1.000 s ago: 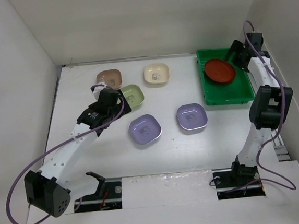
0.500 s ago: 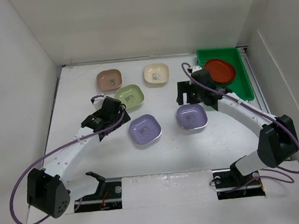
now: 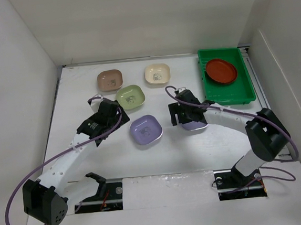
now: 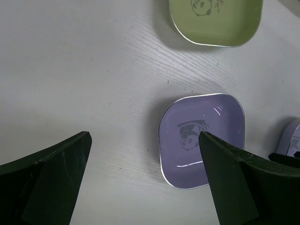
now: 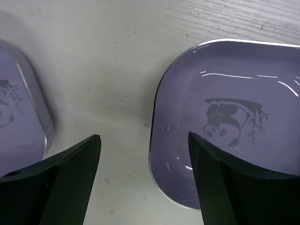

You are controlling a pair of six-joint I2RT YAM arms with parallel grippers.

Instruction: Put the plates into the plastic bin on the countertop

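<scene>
- Swinging away from the plastic bin (image 3: pixel 228 93), my right arm had crossed the countertop (image 3: pixel 206 151) within the last second, and my right gripper (image 5: pixel 143 139) came down low over the right-hand lavender plate (image 5: pixel 234 117).
- My left gripper (image 4: pixel 144 136) had crept only a little nearer to the other lavender plate (image 3: pixel 145 129). Its fingers were spread as wide as they go, holding nothing, with that plate under its right finger.
- The fingers of my right gripper had begun to narrow but were open and gripped nothing. One stood over bare countertop, the other over the plate's hollow, with the plate's left rim between them.
- I judged this to be the start of the next pick: a pinch on that rim, then the carry back to the bin.
- A red-brown plate (image 3: pixel 221 71) lay in the far half of the bin. I could not tell whether a second sat beneath it.
- Left on the countertop were both lavender plates, the light green plate (image 3: pixel 130 97), the cream plate (image 3: pixel 157 74) and the tan-pink plate (image 3: pixel 109 80).
- The plate under my right gripper sat flat, hollow side up, with its panda print upright in my right wrist view.
- Being a rounded square, it had no real long axis. From above, its sides ran roughly with the countertop's edges.
- The bin's long axis ran from near to far along the right wall.
</scene>
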